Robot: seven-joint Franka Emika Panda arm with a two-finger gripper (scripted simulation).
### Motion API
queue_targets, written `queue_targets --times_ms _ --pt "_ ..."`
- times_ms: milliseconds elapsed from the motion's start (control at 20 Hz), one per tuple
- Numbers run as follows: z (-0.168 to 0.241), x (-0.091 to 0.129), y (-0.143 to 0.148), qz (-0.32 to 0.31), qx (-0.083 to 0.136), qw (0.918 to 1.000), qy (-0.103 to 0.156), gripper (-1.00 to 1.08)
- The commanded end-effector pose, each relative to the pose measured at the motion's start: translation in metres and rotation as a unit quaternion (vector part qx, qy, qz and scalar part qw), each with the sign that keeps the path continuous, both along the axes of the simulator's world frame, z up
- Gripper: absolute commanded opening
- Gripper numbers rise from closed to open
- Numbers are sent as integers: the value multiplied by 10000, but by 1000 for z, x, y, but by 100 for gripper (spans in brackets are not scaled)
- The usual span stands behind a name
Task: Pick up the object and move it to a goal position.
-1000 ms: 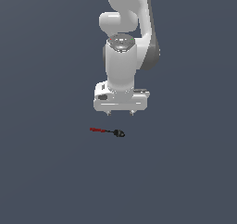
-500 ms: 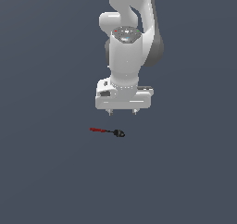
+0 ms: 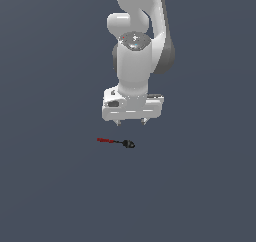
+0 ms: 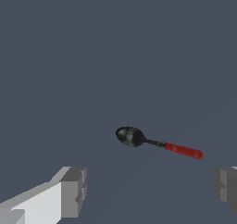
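Note:
The object (image 3: 116,142) is a small thin tool with a dark red handle, a black shaft and a rounded black head, lying flat on the dark grey floor. In the wrist view the object (image 4: 157,143) lies ahead of the two grey fingertips (image 4: 74,190), beyond the gap between them. My gripper (image 3: 131,121) hangs from the white arm, pointing down, above the object and slightly toward the exterior view's right. Its fingers stand wide apart with nothing between them.
The white arm (image 3: 137,46) rises from the gripper out of the exterior view's top. Plain dark grey floor (image 3: 60,196) lies all around.
The gripper has barely moved. The object has not moved.

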State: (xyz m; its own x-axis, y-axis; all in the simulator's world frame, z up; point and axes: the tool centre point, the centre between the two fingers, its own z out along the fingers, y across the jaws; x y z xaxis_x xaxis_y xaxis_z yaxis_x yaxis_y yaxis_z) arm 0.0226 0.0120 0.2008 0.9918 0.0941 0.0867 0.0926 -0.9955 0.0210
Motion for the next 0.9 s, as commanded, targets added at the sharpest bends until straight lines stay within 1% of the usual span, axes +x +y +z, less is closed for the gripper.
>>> queue_targets --times_ms 0,200,400,600,850 --pt "-4 0 -2 161 -21 9999 16 100" --pt "-11 1 -7 511 -63 9987 47 100" --pt "-20 1 -12 960 -112 9953 89 100" --pt "-31 1 -18 1458 -159 9891 135 100" --pt "-44 1 -26 2075 -206 9778 190 100"
